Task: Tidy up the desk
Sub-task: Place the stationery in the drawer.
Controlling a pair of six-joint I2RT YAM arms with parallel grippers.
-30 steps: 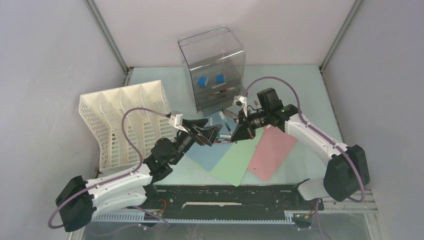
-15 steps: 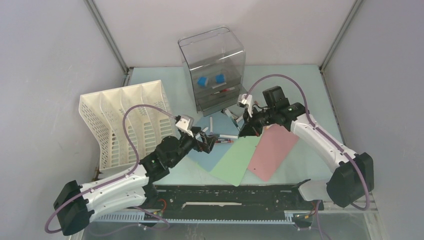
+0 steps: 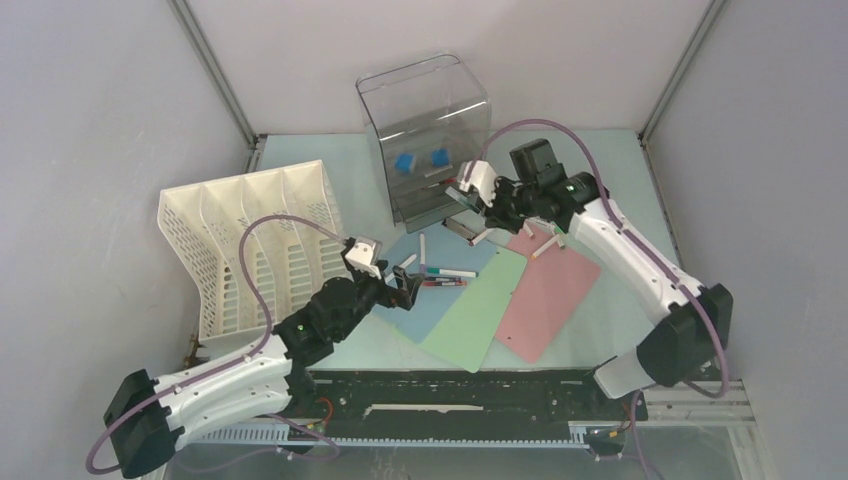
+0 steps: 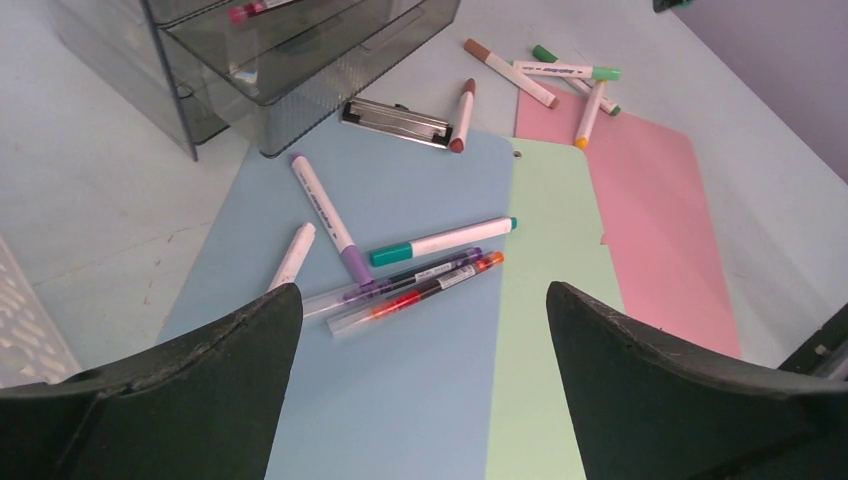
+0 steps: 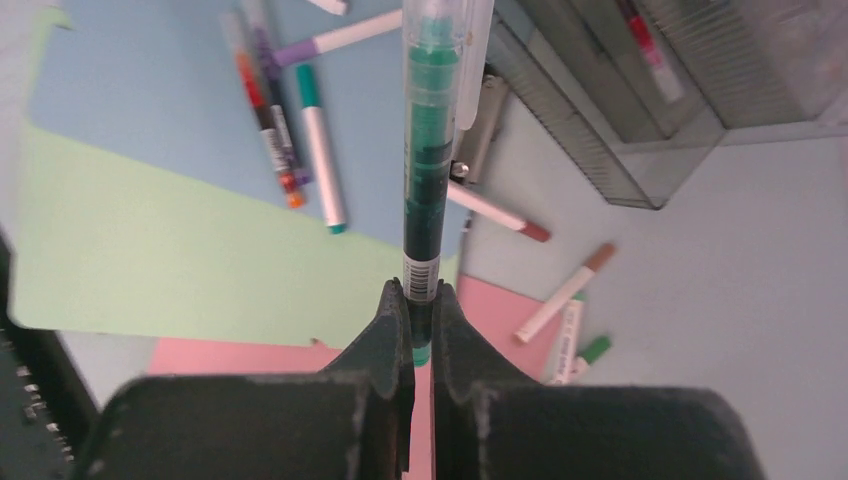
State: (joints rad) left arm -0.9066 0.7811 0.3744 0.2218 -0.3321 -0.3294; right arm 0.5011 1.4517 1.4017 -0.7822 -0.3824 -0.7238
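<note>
1. The right gripper has its jaws pinched tight on the lower end of a clear-barrelled green pen. The pen juts straight out past the fingertips. The gripper is held above the desk, just in front of the clear drawer box.
2. The left gripper has its jaws spread wide with nothing between them. It hangs well above the blue clipboard.
3. Loose on the blue clipboard lie:
   - a teal-capped marker;
   - a purple-capped marker;
   - two clear pens side by side and touching, one purple, one red-orange;
   - a short white marker at the board's left edge.
4. The metal clip sits at the clipboard's far end, just beside the drawer box. A brown-capped marker lies by its right end.
5. A green sheet abuts the clipboard's right side, and a pink sheet lies to the right of that. The green sheet overlaps the pink one.
6. A cluster of markers rests at the far end of the pink sheet.
7. The white file rack stands at the left of the desk, near the wall.
8. The desk is the pale mint tabletop bearing everything above, with grey walls around it and a black rail at the near edge.
</note>
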